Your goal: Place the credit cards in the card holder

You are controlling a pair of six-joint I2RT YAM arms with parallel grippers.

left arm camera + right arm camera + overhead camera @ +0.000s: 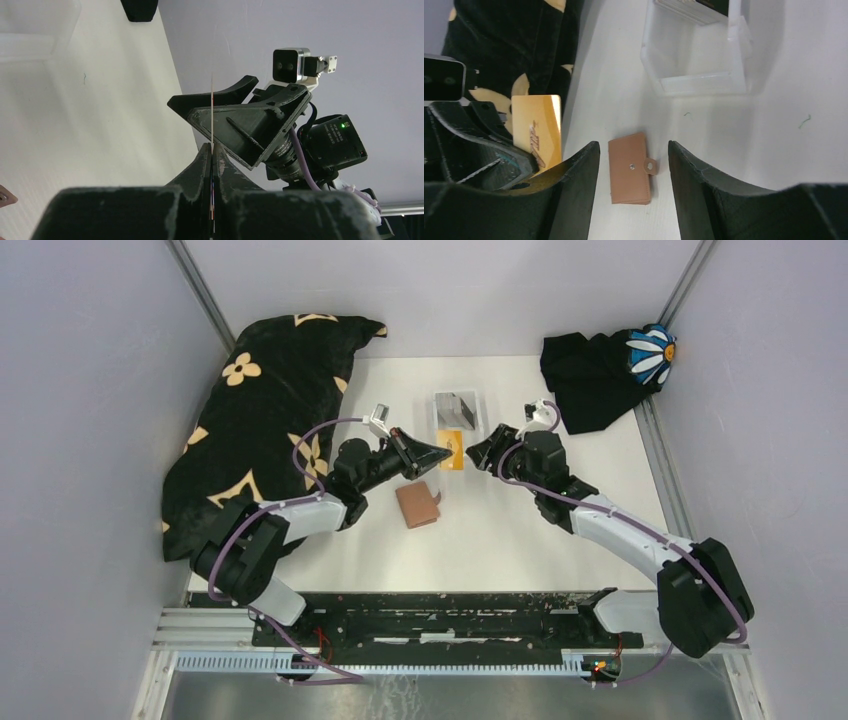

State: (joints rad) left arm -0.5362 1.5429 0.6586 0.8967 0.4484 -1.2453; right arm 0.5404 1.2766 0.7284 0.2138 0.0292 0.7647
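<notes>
Clenching a gold credit card [537, 120], the left jaws hide one end; right jaws stand released.

One gold card [536, 127], one brown wallet [629, 172], one white tray [696, 84] holding stacked cards [457, 408] too close to count, two black cloths [265, 400] [590, 375], two robot arms [300, 515] [620, 525].
</notes>
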